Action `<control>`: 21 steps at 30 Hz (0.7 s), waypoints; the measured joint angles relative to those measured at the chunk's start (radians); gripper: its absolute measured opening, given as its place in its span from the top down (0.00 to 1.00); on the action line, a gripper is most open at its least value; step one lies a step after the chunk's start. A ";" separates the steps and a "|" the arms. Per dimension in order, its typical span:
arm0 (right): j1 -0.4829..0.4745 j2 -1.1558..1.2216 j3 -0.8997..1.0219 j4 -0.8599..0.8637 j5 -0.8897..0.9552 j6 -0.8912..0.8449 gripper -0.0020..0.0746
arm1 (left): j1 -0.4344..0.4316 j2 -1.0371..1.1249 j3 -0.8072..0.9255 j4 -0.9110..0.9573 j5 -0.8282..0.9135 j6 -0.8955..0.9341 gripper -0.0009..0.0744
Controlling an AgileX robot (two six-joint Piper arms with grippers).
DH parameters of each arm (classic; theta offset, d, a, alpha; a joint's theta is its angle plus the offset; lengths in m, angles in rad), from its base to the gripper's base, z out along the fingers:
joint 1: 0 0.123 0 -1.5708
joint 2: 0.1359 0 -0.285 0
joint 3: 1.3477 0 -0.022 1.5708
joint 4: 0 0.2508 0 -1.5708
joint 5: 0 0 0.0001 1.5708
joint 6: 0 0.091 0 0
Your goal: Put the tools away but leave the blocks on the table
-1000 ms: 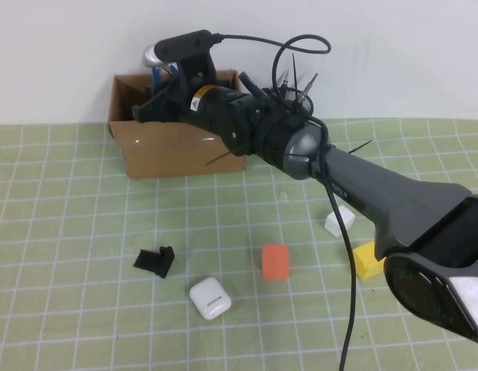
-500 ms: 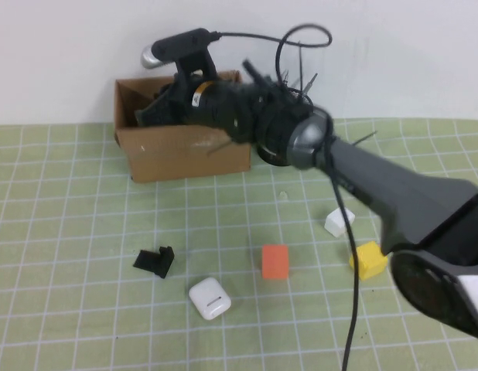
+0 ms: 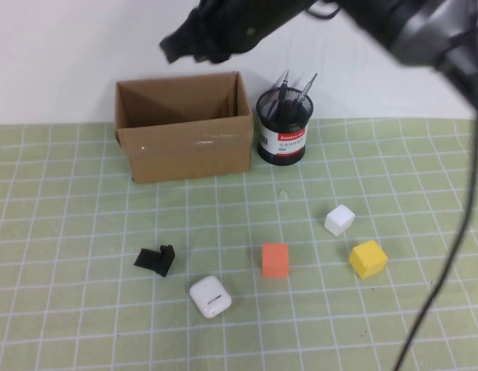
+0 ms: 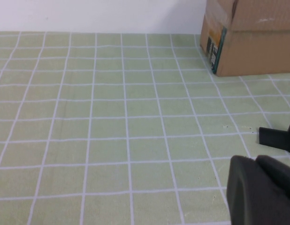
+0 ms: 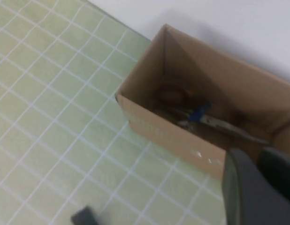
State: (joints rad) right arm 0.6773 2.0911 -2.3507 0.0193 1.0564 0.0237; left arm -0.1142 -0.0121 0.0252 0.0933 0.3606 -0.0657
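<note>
Pliers in box; end effectors above.

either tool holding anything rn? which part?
No, neither. Right tool is raised above the cardboard box, its tip blurred. Left tool sits low over the mat; nothing visible in it.

raised front view, wrists share box

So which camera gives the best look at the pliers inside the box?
The right wrist view: from above the cardboard box, the right gripper looks in at the blue-handled pliers. The high view shows only the box's walls; the left wrist view, by the left gripper, only a corner.
</note>
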 joint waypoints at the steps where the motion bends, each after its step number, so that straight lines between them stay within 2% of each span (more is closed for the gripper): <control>1: 0.000 -0.023 0.000 -0.005 0.023 0.008 0.94 | 0.000 0.000 0.000 0.000 0.000 0.000 0.99; 6: 0.000 -0.129 0.002 -0.085 0.181 0.091 0.98 | 0.000 0.000 0.000 0.000 0.000 0.000 0.99; 12: -0.011 -0.239 0.073 -0.133 0.203 0.136 0.98 | 0.000 0.000 0.000 0.000 0.000 0.000 0.99; 21: -0.016 -0.476 0.415 -0.209 0.205 0.145 0.98 | 0.000 0.000 0.000 0.000 0.000 0.000 0.99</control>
State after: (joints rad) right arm 0.6614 1.6151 -1.9358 -0.1899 1.2615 0.1684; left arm -0.1142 -0.0121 0.0252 0.0933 0.3610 -0.0657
